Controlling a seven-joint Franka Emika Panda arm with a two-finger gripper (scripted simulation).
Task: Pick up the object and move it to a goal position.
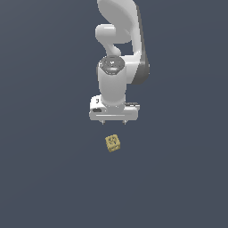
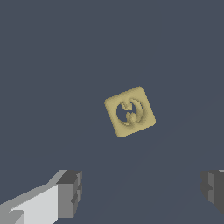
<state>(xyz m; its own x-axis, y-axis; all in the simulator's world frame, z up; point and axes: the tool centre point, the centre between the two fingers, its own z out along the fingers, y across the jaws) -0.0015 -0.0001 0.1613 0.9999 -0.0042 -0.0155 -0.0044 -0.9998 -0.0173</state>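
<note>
The object, a small tan-yellow cube (image 1: pixel 113 143) with dark patterned openings, lies on the dark grey floor below the arm in the exterior view. The wrist view shows its top face (image 2: pixel 130 112), turned at an angle, with a round dark pattern. My white gripper (image 1: pixel 114 122) hangs above the cube and a little behind it, apart from it. Its jaws stand wide open and empty. In the wrist view the gripper (image 2: pixel 142 192) shows both dark fingertips (image 2: pixel 70 192), with the cube beyond them, not between them.
The white arm (image 1: pixel 120 53) rises behind the gripper. The dark grey floor (image 1: pixel 44 178) spreads all around. No other object shows.
</note>
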